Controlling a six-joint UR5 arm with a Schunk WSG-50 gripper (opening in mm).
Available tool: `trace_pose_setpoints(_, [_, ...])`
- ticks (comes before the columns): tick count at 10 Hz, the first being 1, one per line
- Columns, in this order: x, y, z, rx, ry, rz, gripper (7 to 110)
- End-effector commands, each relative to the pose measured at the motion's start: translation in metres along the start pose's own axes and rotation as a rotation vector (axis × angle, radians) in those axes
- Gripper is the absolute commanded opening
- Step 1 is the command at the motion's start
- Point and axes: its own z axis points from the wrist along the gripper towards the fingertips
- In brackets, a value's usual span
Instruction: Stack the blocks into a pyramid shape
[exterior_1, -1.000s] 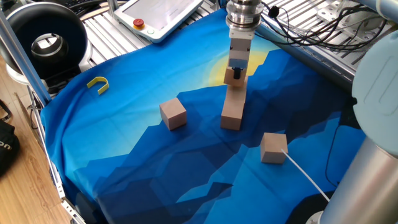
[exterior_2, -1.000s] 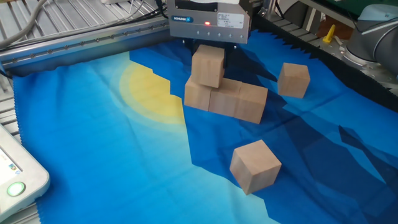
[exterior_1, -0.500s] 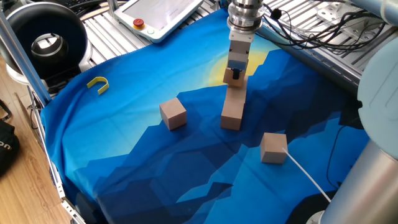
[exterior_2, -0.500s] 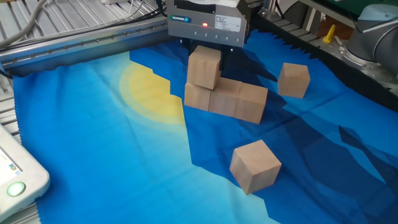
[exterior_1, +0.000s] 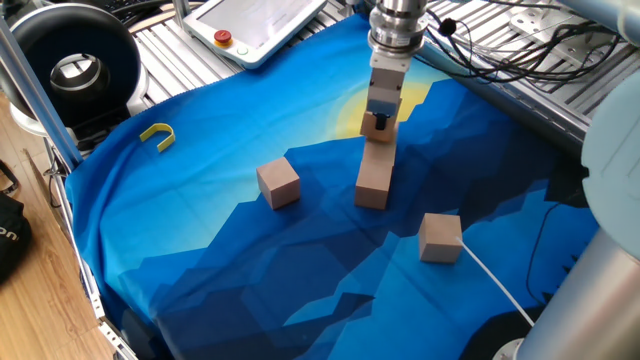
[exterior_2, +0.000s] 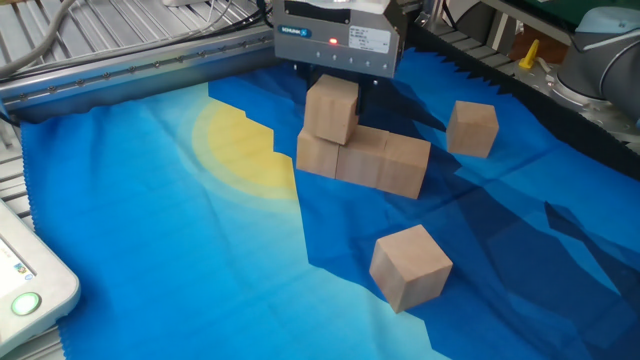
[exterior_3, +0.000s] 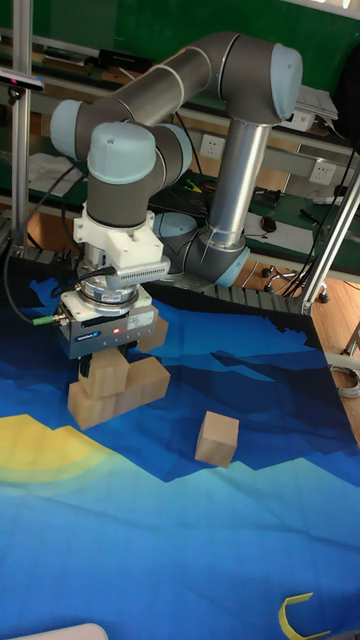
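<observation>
Since the earlier frame, almost nothing is seen to have shifted; the gripper (exterior_1: 378, 121) is merely nudged slightly.

In one fixed view, it is closed on a plain light-brown wooden cube (exterior_1: 378, 127) above the row of base cubes (exterior_1: 373, 180).

In the other fixed view, the held cube (exterior_2: 332, 108) is seen resting atop the row (exterior_2: 364, 158); two loose cubes (exterior_2: 409, 265) (exterior_2: 472, 128) lie apart on the blue-clothed tabletop (exterior_2: 180, 260).

In the tall fixed view, light, rigid, smooth wood is judged; opposite flat faces are best gripped.
</observation>
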Motion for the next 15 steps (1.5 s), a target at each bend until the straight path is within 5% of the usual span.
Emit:
trace_pose_setpoints(1, [-0.001,0.0,-0.005,0.028,-0.01,0.014,7])
trace_pose_setpoints(10, [0.004,0.006,0.007,0.018,0.013,-0.098,7])
trace_pose_setpoints(15, [0.002,0.013,0.009,-0.016,0.005,-0.088,7])
